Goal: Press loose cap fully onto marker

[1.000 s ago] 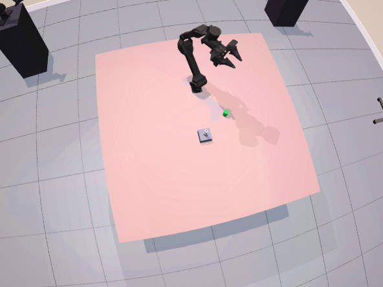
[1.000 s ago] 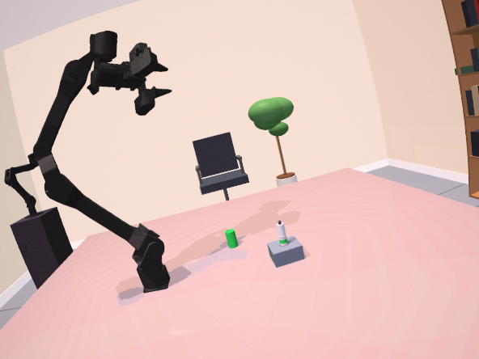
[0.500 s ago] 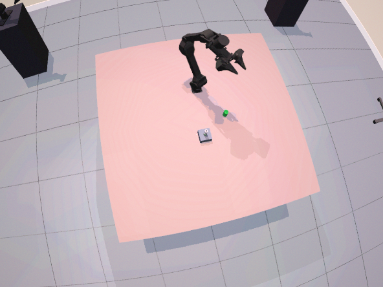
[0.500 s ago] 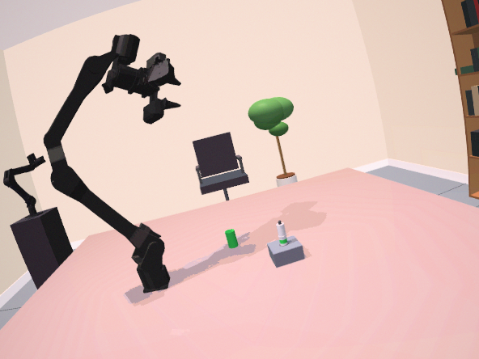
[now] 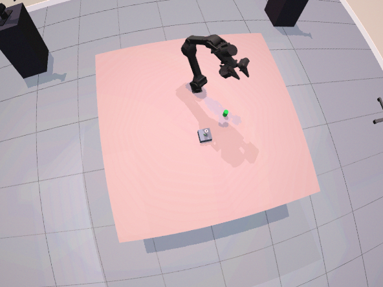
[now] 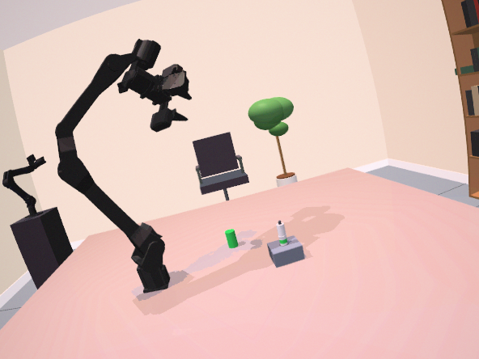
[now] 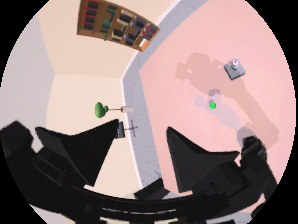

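Gripper (image 5: 244, 77) (image 6: 189, 108) (image 7: 143, 125): raised, fingers spread, nothing between | green marker cap (image 5: 225, 113) (image 6: 231, 238) (image 7: 212, 105): upright on table (image 5: 155, 194) (image 6: 243, 315) (image 7: 165, 90), apart from holder block (image 5: 205, 141) (image 6: 288, 257) (image 7: 234, 73) | risk: slanted descent could clip cap, toppling it

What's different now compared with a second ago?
The arm has swung forward and its open jaws hang a little lower, still high above the table. Nothing was taken hold of or let go. The green cap, the marker and its block stayed put.
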Tool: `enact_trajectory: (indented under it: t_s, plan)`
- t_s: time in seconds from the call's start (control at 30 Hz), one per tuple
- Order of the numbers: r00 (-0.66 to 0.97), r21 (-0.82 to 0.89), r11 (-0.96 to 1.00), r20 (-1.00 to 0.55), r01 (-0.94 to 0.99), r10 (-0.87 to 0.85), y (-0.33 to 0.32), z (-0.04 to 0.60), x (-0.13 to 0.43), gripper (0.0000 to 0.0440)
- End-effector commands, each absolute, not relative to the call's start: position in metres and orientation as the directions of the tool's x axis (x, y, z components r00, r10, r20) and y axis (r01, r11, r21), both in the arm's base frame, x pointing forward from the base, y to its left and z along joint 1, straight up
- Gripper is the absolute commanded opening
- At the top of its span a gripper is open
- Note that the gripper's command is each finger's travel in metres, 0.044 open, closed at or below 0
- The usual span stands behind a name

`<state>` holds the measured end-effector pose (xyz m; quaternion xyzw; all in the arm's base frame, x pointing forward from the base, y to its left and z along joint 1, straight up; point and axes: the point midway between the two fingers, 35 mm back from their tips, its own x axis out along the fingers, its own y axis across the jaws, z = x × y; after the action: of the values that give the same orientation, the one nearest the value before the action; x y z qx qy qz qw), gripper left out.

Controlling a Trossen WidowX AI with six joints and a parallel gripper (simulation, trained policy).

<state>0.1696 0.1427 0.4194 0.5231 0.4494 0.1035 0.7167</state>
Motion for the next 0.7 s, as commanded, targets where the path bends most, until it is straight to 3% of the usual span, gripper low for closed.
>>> enact_trajectory:
  t_s: [0.0,0.67]
  plan:
    - [0.538,0.815,0.451,-0.579,0.365,0.612,0.149,0.407,0.174,0.0319]
    - [0.386,0.669,0.544,-0.74,0.506,0.551,0.169,0.358,0.192,0.0321]
